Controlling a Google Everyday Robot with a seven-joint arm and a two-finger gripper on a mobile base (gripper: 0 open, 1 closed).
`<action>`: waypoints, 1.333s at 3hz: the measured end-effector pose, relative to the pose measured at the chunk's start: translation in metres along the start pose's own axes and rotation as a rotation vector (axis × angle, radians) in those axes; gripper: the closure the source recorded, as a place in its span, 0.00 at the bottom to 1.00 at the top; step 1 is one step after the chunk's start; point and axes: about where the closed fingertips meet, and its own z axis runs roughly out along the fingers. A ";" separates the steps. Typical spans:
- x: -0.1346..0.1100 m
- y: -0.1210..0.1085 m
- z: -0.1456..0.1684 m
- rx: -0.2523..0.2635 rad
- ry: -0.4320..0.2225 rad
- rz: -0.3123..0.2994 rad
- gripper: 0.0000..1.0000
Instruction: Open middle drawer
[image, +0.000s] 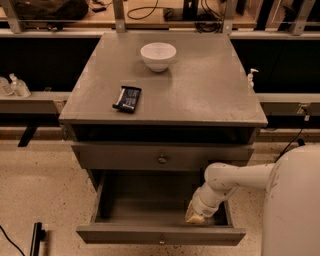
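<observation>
Two grey drawer fronts show below the cabinet top. The upper drawer sits closed, with its round knob at centre. Beneath it the middle drawer stands well out toward us, its front panel near the bottom edge of the view and its small knob just visible.

The white arm reaches in from the right and bends down into the open drawer. The gripper is low inside it, close behind the front panel and near the right side wall. It is shut, but we cannot tell whether it has hold of anything.

Left of the gripper, the drawer's floor shows bare grey across to the left wall. The robot's white body stands just beside the drawer's right front corner. On the left, speckled floor lies open, with a black bar near the lower edge.

On the cabinet top, a white bowl sits toward the back and a dark packet lies near the left edge, well apart.
</observation>
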 end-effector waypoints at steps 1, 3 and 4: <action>-0.005 0.016 -0.005 -0.058 -0.050 -0.032 1.00; -0.019 0.048 -0.026 -0.134 -0.105 -0.108 1.00; -0.030 0.045 -0.018 -0.171 -0.087 -0.130 1.00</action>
